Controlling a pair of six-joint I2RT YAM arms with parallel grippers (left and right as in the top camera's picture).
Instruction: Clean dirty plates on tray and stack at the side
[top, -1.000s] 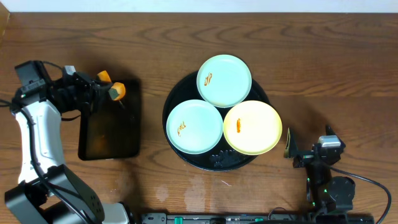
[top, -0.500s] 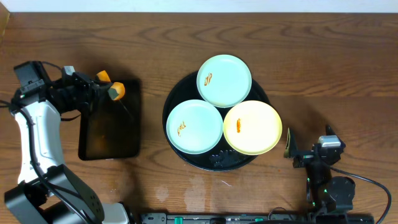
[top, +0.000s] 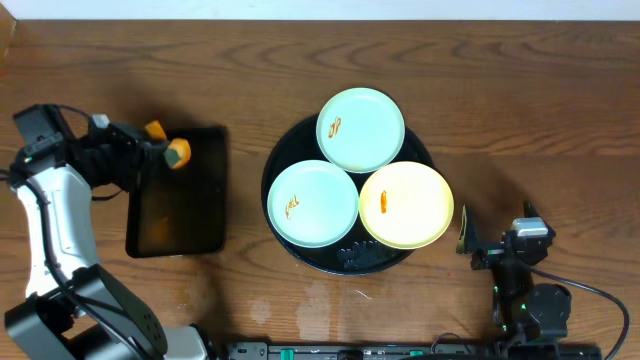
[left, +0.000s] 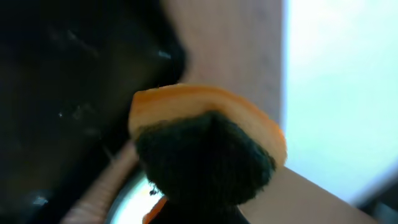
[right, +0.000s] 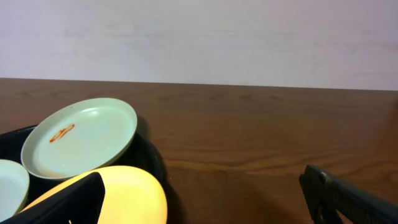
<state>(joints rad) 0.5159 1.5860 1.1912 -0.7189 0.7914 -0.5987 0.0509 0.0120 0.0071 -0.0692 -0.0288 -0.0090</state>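
Observation:
The round black tray (top: 283, 160) holds three plates. A mint plate (top: 361, 129) lies at the back and another mint plate (top: 312, 203) at the front left, each with an orange smear. The yellow plate (top: 405, 204) lies at the front right with an orange smear. My left gripper (top: 165, 152) is far to the left of them, shut on an orange sponge (top: 179, 152) with a dark green scouring face (left: 205, 155). My right gripper (top: 490, 245) is open and empty, just right of the yellow plate (right: 124, 193). The back mint plate (right: 81, 137) also shows there.
A smaller rectangular black tray (top: 180, 205) lies at the left, under the sponge's near edge. Bare wooden table lies to the right of the round tray (right: 152, 162) and along the back.
My left gripper has moved a little to the left with the sponge, toward the rectangular tray's left edge. The plates and the right arm have not moved.

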